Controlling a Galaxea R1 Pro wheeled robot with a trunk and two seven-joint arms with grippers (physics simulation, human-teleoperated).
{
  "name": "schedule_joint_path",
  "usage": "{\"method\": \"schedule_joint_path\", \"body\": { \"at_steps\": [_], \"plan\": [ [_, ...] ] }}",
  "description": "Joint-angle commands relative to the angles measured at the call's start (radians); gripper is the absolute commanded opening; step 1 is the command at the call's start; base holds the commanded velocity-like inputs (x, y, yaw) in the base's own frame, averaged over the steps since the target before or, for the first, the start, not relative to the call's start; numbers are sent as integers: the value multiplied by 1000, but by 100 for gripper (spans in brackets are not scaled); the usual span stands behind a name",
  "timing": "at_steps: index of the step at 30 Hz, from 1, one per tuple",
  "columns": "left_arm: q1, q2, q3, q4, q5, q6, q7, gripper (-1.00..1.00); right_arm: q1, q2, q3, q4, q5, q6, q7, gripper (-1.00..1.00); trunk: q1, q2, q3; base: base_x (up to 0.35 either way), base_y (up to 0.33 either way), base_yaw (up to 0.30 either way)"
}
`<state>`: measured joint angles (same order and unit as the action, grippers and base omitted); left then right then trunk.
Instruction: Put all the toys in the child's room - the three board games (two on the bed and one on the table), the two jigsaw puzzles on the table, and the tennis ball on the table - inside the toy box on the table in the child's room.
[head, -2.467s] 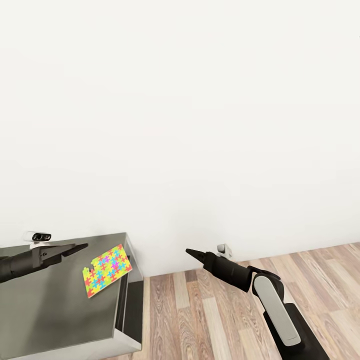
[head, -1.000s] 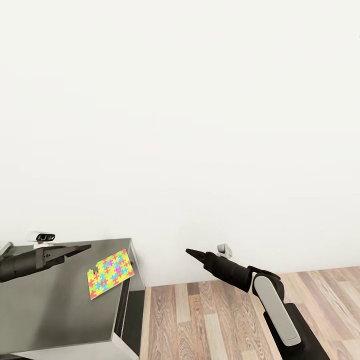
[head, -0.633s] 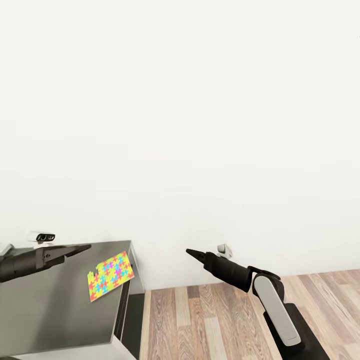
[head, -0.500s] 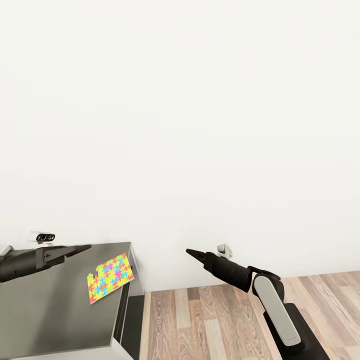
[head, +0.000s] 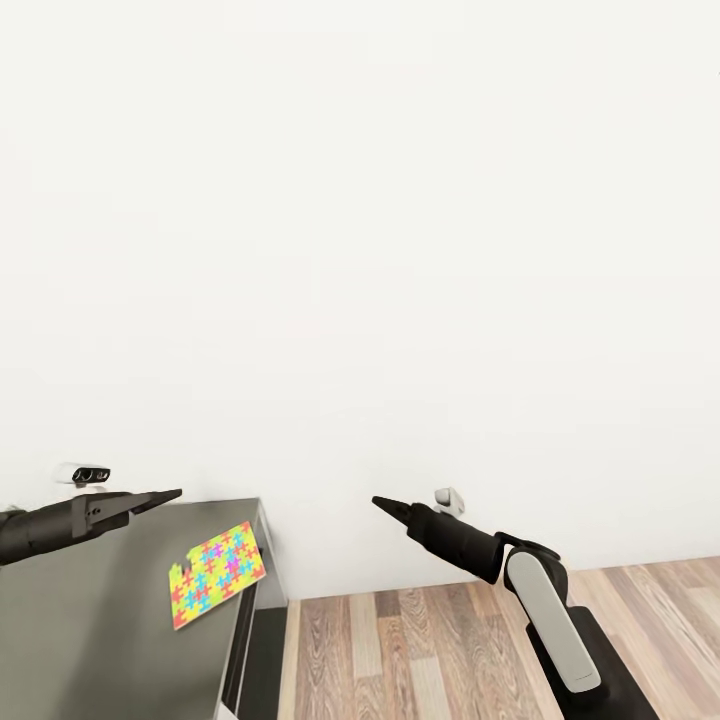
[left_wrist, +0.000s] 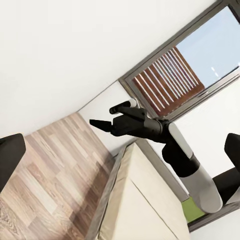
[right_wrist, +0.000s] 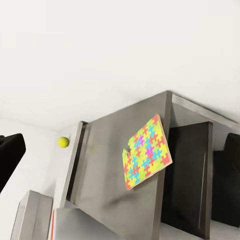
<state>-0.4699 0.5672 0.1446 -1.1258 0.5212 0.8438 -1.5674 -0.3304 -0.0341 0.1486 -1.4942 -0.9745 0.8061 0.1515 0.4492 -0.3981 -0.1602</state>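
Motion of the whole head view, read here as the robot's own travel and not a shift of the things. Seeing less of the wood floor (head: 450, 650) under the white wall (head: 400, 250) than moments ago, and finding the grey table (head: 100, 620) sliding lower in that view. Probably still repositioning alongside the table rather than starting a pick.

Holding both arms in the same outstretched pose throughout. Carrying the left hand (head: 170, 494) above the table's back part, clear of the surface; carrying the right hand (head: 380, 502) over the floor, well apart from the table. Judging both hands wide and empty, going by the dark fingers (right_wrist: 10, 155) standing far apart in the wrist views with nothing between them.

Leaving one jigsaw puzzle (head: 218, 573) lying flat near the table's right edge, untouched. Spotting the tennis ball (right_wrist: 63, 142) in the right wrist view, beyond the table's far side; unable to tell what carries it. Looking at two toys yet to be collected.
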Motion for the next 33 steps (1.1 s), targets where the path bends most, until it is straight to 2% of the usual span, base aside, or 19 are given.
{"method": "schedule_joint_path", "body": {
  "at_steps": [1, 33],
  "plan": [
    [-1, 0, 0, 0, 0, 11, -3, 100, -1, 0, 0, 0, 5, 2, 5, 100, 1, -2, 0, 69, 0, 0],
    [-1, 0, 0, 0, 0, 2, -3, 100, -1, 0, 8, 4, 6, -2, 5, 100, 1, -2, 53, 5, 0, 0]
  ]
}}
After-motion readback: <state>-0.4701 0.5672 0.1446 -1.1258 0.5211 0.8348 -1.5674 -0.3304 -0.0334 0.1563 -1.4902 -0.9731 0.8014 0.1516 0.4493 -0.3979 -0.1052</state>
